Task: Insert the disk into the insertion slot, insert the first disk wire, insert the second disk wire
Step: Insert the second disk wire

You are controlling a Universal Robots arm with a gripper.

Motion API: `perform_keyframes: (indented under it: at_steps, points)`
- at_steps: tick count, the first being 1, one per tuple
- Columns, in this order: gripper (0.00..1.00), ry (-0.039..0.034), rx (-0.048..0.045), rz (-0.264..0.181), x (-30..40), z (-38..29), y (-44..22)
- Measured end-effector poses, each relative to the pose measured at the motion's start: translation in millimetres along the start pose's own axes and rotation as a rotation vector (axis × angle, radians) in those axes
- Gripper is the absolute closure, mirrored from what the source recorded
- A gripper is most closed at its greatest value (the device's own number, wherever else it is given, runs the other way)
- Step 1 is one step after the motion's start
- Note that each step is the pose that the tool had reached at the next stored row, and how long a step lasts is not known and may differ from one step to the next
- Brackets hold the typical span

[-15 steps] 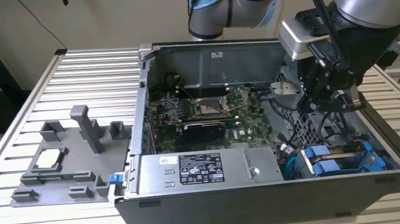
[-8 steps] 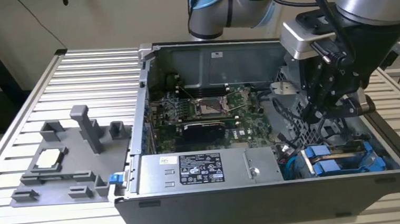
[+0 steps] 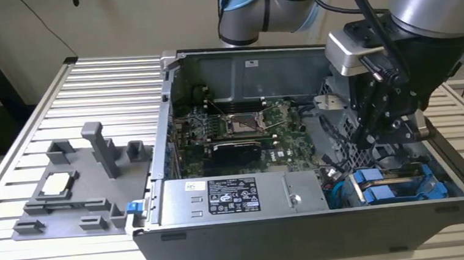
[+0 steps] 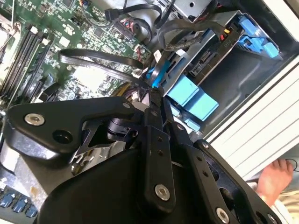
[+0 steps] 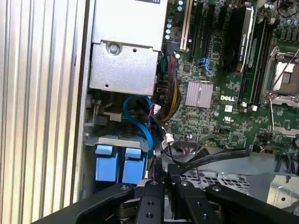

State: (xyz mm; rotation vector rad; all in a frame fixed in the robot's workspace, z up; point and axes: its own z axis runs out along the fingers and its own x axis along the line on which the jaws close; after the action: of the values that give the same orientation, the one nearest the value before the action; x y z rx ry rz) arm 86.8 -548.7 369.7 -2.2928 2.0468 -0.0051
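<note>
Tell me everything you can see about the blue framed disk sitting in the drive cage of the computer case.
The silver-grey disk in its bright blue plastic carrier sits in the grey sheet-metal drive cage at the exterior view's lower right corner of the open case. Mainly its blue end tabs show, side by side with a second blue-ended carrier like it. A blue cable curves close above the tabs. The black end effector hovers above the cage, not touching the carrier.

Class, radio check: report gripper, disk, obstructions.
Gripper shut, pinching a thin cable end above the blue carriers. Disk seated in cage. Loose cables crowd alongside.
</note>
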Motion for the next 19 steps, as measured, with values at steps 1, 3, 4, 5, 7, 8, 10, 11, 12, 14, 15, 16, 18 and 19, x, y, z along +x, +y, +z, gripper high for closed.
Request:
perform_keyframes:
  at_steps: [1,3,4,5,7,8,10,11,12,14,15,16,18,19]
  points:
    - [0.84,0.0002,0.0001,0.002,0.7,0.5,-0.5]
    - [0.84,0.0000,0.0001,0.003,2.4,0.8,-2.8]
    - [0.84,0.0001,-0.0004,0.003,3.4,0.9,-4.6]
    - [0.84,0.0000,-0.0010,0.003,4.3,1.0,-6.4]
    - [0.84,-0.0002,-0.0024,0.003,6.2,1.3,-10.1]
    - [0.84,-0.0003,-0.0030,0.003,7.2,1.5,-11.9]
    - [0.84,-0.0004,-0.0044,0.003,9.2,1.8,-15.2]
    - [0.84,-0.0005,-0.0050,0.003,10.5,2.0,-16.6]
    - [0.84,-0.0005,-0.0054,0.004,11.8,2.3,-17.8]
    - [0.84,-0.0008,-0.0057,0.004,14.9,3.0,-20.2]
    - [0.84,-0.0011,-0.0058,0.004,16.3,3.5,-21.2]
    - [0.84,-0.0016,-0.0058,0.004,17.8,4.1,-22.1]
    - [0.84,-0.0040,-0.0055,0.004,20.6,5.4,-24.0]
    - [0.84,-0.0061,-0.0052,0.004,21.7,6.0,-24.7]
